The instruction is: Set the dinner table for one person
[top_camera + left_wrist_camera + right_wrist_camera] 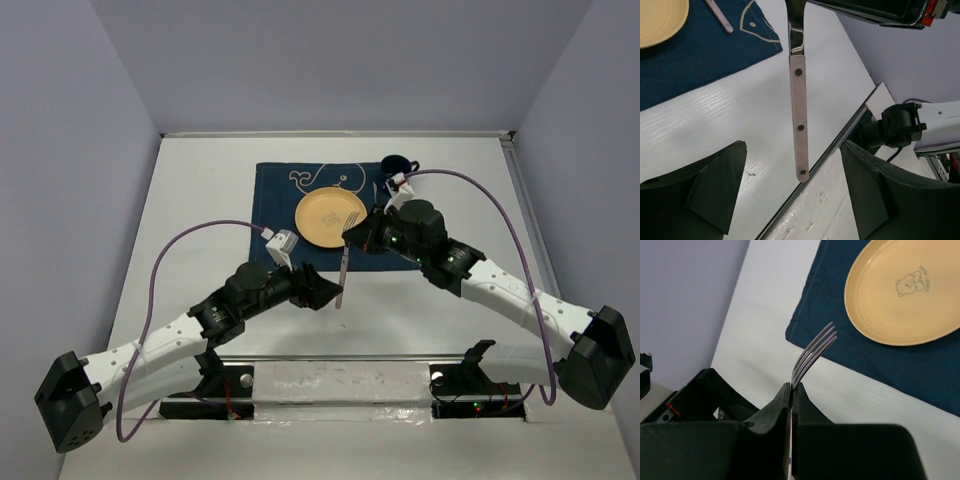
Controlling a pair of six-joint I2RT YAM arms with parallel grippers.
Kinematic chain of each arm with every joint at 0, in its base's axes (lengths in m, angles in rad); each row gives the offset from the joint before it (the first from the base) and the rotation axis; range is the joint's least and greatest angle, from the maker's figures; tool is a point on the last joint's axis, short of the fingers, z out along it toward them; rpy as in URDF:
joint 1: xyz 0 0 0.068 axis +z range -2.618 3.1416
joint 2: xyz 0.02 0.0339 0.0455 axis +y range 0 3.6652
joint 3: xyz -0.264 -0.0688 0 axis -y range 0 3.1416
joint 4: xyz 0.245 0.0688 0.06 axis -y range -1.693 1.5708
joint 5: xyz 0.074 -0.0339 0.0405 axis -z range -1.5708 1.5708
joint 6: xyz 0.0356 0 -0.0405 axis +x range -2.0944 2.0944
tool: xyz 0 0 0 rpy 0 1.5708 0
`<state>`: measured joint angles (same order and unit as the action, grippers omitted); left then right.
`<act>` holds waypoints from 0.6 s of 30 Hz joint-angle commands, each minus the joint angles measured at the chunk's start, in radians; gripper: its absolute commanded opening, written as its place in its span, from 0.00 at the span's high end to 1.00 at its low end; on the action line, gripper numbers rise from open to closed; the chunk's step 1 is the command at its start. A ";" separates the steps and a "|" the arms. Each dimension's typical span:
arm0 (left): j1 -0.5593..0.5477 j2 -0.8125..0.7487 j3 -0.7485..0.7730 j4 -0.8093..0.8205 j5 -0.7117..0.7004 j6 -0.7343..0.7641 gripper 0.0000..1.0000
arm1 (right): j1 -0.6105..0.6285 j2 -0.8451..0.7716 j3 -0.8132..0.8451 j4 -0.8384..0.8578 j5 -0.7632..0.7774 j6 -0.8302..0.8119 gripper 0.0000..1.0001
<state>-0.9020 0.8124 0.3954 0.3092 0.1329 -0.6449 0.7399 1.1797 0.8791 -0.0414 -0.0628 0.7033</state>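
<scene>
Left fingers spread wide either side of the fork handle, clear of it, likely set to take it over. Right fingers clenched on the fork's neck, holding it above the white surface at the placemat edge. Left wrist view shows the gaps; right wrist view shows the tines and the plate.

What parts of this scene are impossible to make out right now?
Fork handle, right wrist view: hidden behind the shut right end effector.
Pink-handled utensil on the placemat, left wrist view: head cut off by the top edge.
Cup inside, top view: too small, partly behind the right arm.
</scene>
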 commanded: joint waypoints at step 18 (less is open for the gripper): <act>-0.003 0.057 0.088 0.159 0.001 -0.004 0.74 | 0.004 -0.071 -0.086 0.388 -0.178 0.044 1.00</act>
<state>-0.9020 0.9039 0.4629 0.3931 0.1398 -0.6552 0.7399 1.1580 0.8032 0.2188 -0.1959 0.7387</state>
